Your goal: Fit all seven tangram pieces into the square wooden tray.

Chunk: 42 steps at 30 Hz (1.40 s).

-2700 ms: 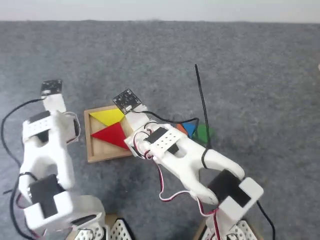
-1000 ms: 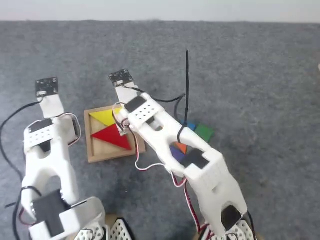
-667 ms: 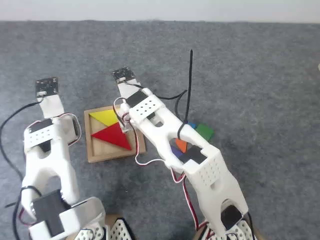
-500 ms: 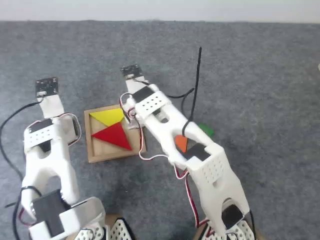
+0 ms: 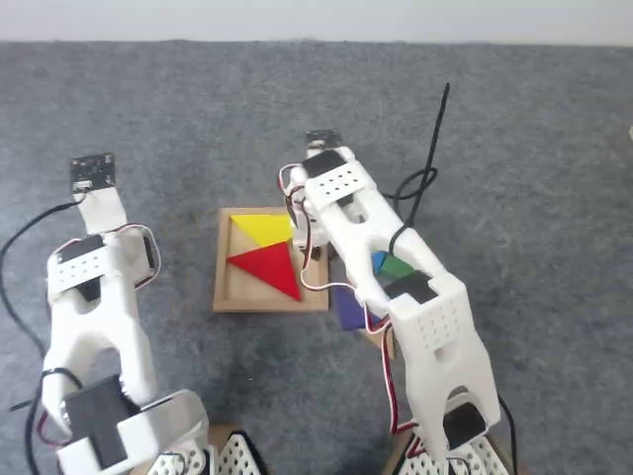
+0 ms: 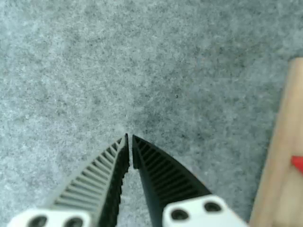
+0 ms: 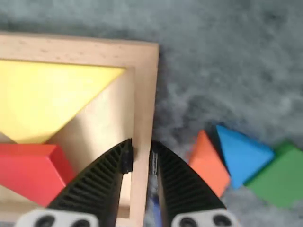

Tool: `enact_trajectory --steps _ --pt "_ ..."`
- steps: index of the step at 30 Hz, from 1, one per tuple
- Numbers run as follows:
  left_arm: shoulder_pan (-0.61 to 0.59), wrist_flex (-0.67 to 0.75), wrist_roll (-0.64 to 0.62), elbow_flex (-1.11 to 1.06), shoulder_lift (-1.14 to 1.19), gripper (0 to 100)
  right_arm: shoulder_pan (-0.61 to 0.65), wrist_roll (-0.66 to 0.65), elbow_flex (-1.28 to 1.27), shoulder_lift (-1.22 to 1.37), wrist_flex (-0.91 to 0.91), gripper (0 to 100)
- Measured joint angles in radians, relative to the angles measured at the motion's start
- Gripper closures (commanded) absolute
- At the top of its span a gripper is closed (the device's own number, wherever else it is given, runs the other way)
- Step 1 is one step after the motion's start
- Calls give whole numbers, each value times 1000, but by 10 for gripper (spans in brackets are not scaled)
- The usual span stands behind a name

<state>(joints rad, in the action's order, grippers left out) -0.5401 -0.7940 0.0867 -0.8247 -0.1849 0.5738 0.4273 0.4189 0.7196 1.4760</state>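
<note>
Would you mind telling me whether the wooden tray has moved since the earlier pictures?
Yes. The wooden tray has slid away from the unmoved left arm, toward the green piece, with the right gripper clamped on its wall.

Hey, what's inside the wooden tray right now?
A yellow triangle and a red triangle lie in the wooden tray, with bare floor beside them. The right gripper straddles one wall, and its fingers hide a strip of floor there.
</note>
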Motion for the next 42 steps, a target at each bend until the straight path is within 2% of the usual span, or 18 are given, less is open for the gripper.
enact_trajectory --steps 9,21,26,28,31,34,38,42 --pt "18 0 43 0 0 987 -6 -3 -52 -48 8 836" --pt "18 0 52 0 5 987 -14 -87 -60 -288 127 841" --pt "18 0 52 0 5 987 -49 -140 -132 -473 204 971" --pt "18 0 52 0 5 987 -54 -166 -230 -565 198 979" --pt "18 0 52 0 5 987 -49 -190 -443 -707 100 980" --pt "18 0 52 0 5 987 -31 -230 -700 -821 -86 993" --pt "18 0 52 0 5 987 80 -285 -1002 -878 -373 991" --pt "18 9 52 0 5 987 107 -288 -1066 -875 -523 991"
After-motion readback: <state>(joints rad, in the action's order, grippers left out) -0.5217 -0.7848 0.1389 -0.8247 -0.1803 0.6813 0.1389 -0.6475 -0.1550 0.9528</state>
